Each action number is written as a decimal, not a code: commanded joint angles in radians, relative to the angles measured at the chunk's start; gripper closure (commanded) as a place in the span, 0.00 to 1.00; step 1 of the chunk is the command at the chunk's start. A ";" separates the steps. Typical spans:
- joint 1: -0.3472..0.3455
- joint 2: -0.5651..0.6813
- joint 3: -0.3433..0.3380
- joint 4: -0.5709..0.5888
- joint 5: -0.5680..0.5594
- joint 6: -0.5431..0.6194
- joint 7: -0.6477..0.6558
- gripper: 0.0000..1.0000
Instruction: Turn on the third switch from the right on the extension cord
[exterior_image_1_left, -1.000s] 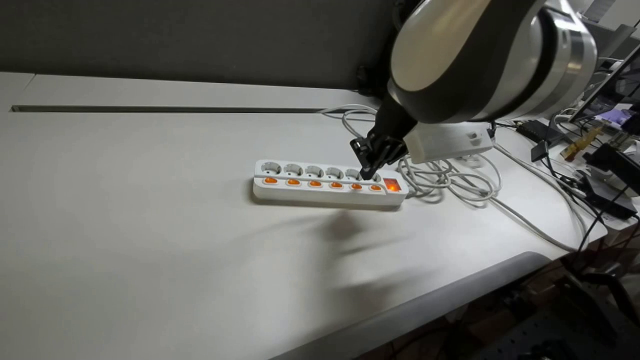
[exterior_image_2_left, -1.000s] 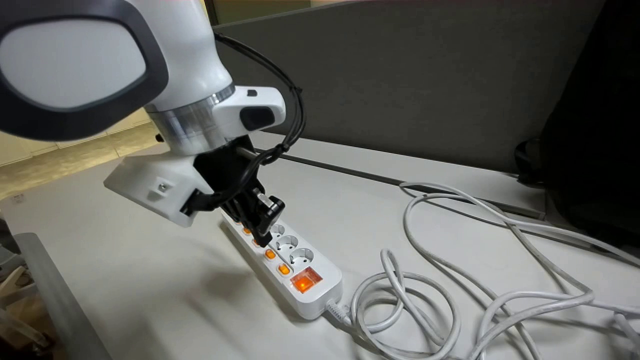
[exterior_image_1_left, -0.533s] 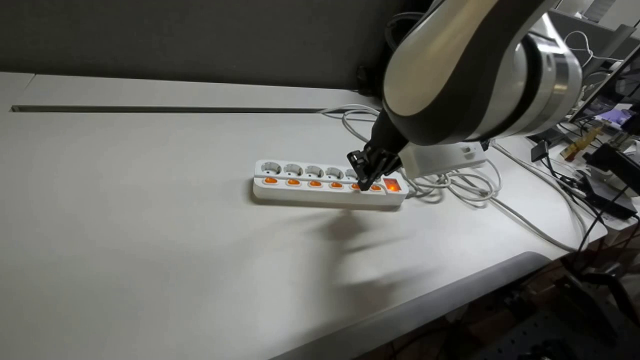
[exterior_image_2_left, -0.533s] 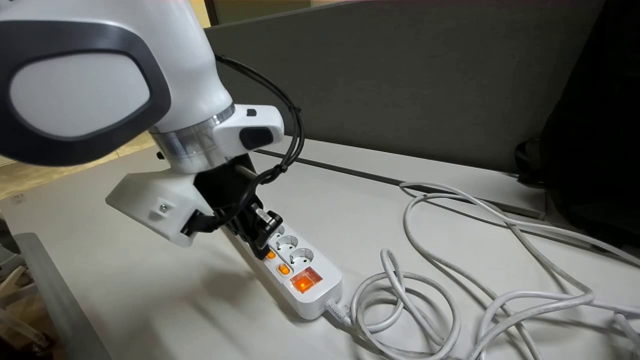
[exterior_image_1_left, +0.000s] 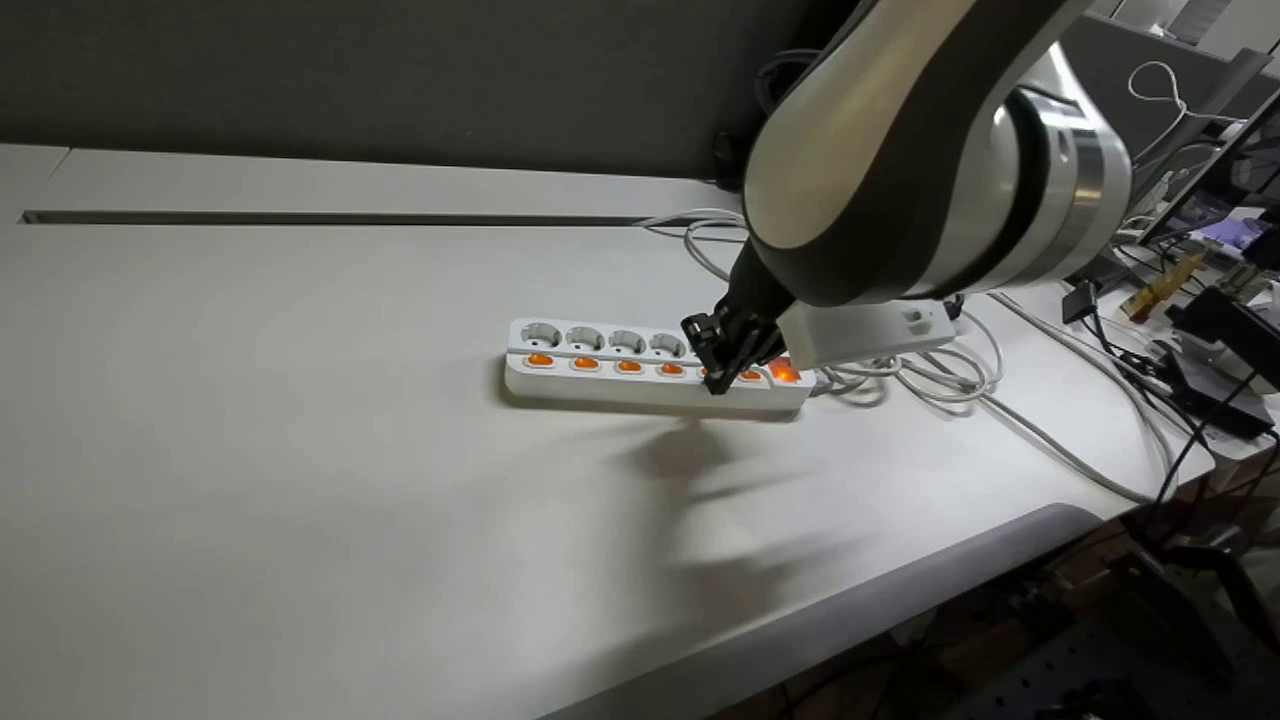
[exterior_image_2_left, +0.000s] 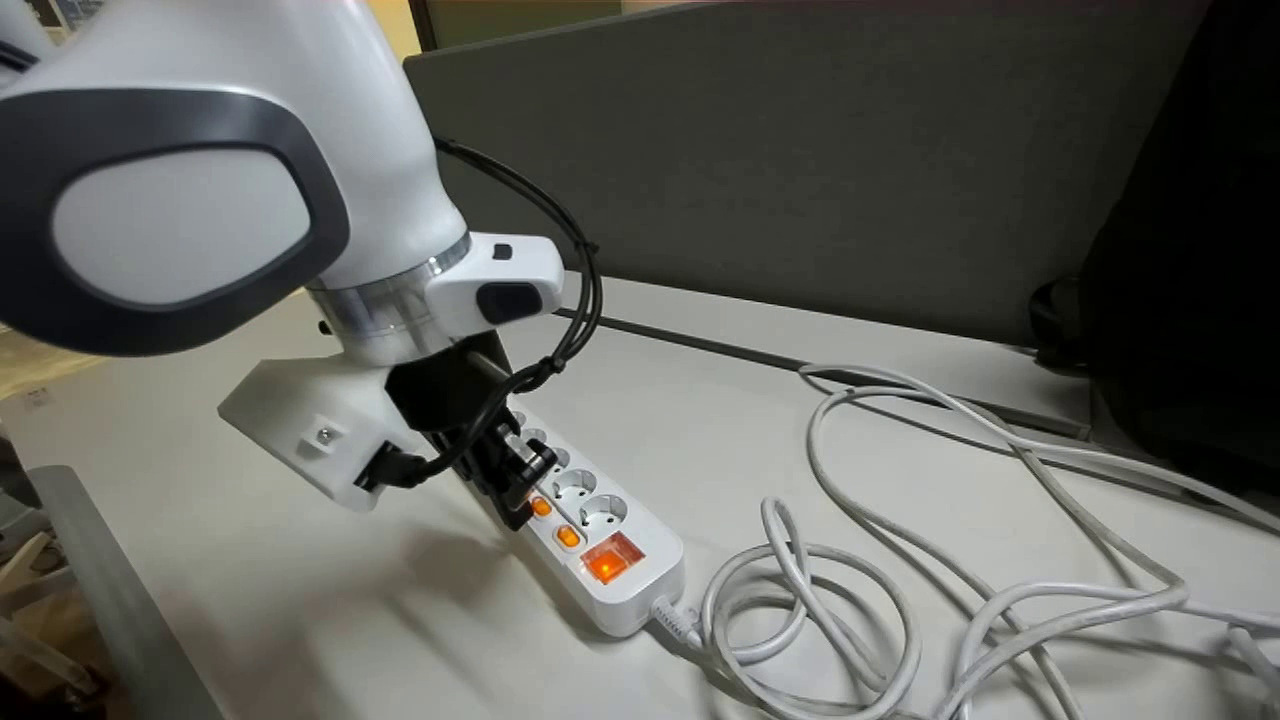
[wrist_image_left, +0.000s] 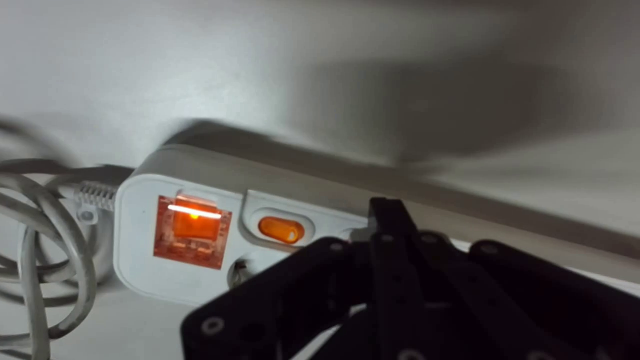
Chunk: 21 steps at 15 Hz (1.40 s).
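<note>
The extension cord (exterior_image_1_left: 640, 393) lies on the table, a white strip with round sockets and a row of orange switches; it also shows in the other views (exterior_image_2_left: 655, 560) (wrist_image_left: 170, 287). The third switch (exterior_image_1_left: 671, 370) from its cable end shows in an exterior view just left of my fingertips; my gripper hides it in the remaining views. My gripper (exterior_image_1_left: 713, 385) is shut and empty, tilted down, with its tips at the strip's switch-side edge around the second switch (exterior_image_2_left: 517, 518) (wrist_image_left: 387, 207). I cannot tell whether the tips touch the strip.
A larger lit orange-red main switch (exterior_image_1_left: 783, 371) sits at the cable end (wrist_image_left: 195, 227). Loose white cables (exterior_image_2_left: 800, 620) lie beyond that end. A dark grey partition (exterior_image_2_left: 800, 170) stands behind the table (exterior_image_1_left: 300, 480). Electronics and wires (exterior_image_1_left: 1200, 370) are at the far right.
My gripper has moved down and a little towards the strip's front edge, from over the sockets to the switch row. The strip seems to have shifted very slightly.
</note>
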 joint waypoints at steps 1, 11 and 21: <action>-0.035 0.009 0.053 0.038 0.029 -0.043 0.044 1.00; -0.024 0.001 0.049 0.083 0.056 -0.162 0.044 0.99; 0.030 -0.048 -0.008 0.082 0.014 -0.218 0.078 1.00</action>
